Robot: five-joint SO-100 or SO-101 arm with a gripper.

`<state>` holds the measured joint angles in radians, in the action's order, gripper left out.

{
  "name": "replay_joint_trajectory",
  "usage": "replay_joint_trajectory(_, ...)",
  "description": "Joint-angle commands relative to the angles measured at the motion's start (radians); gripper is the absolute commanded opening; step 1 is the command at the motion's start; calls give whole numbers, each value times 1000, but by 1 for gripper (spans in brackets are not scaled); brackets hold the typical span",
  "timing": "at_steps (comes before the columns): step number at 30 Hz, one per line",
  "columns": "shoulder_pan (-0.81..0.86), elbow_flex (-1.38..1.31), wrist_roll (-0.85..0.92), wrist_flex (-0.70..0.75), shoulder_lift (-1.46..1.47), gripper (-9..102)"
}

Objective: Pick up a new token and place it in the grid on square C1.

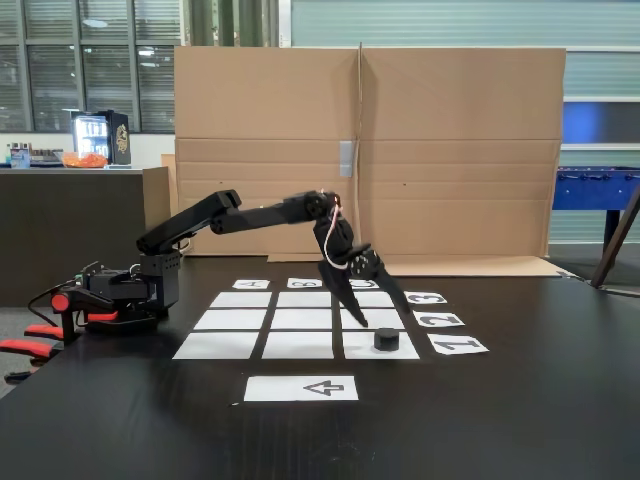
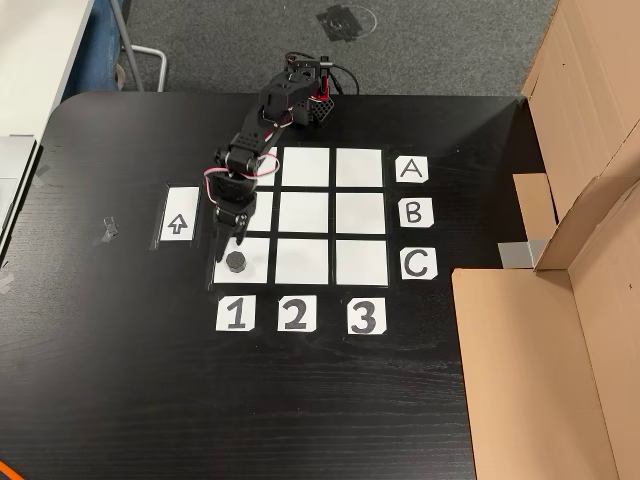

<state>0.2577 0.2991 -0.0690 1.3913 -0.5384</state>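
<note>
On the black surface (image 2: 120, 380) lies the grid (image 2: 309, 215), nine white paper cells in three rows of three, with labels A (image 2: 411, 169), B (image 2: 414, 212) and C (image 2: 418, 264) along one edge and 1 (image 2: 235, 314), 2 (image 2: 294, 314) and 3 (image 2: 364, 316) along another. Square C1 (image 2: 258, 268) is the corner cell in line with C and 1; in the fixed view it is the near right cell (image 1: 402, 349). The token (image 2: 237, 262) sits upright on that cell, toward the side nearest the arrow sheet, and in the fixed view it stands (image 1: 386, 340) close to the cell's middle. The arm (image 1: 250, 215) reaches from its base (image 1: 120, 290) at the left of the fixed view out over the grid, bending down at the wrist. Its end effector (image 2: 229, 247) points down at C1 just beside the token, on the side toward row B; in the fixed view (image 1: 385, 311) the two fingers are spread apart like an inverted V, one tip near the cell just left of the token, the other slanting off toward the number labels. It holds nothing, and the token stands free of the fingers, though from above the tips come very close to it. A separate white sheet printed with an arrow (image 2: 178, 215) lies outside the grid, beyond column 1. Large cardboard panels (image 1: 450, 150) stand behind the surface in the fixed view and along the right edge in the other view (image 2: 580, 200).
</note>
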Motion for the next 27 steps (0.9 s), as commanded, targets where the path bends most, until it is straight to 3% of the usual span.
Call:
replay_joint_trajectory(1, 29, -29, -2, 5, -127, 36)
replay_joint_trajectory(15, 166, 110, 14, 32, -449, 39)
replay_joint_trajectory(27, 433, 515, 38, -91, -897, 40)
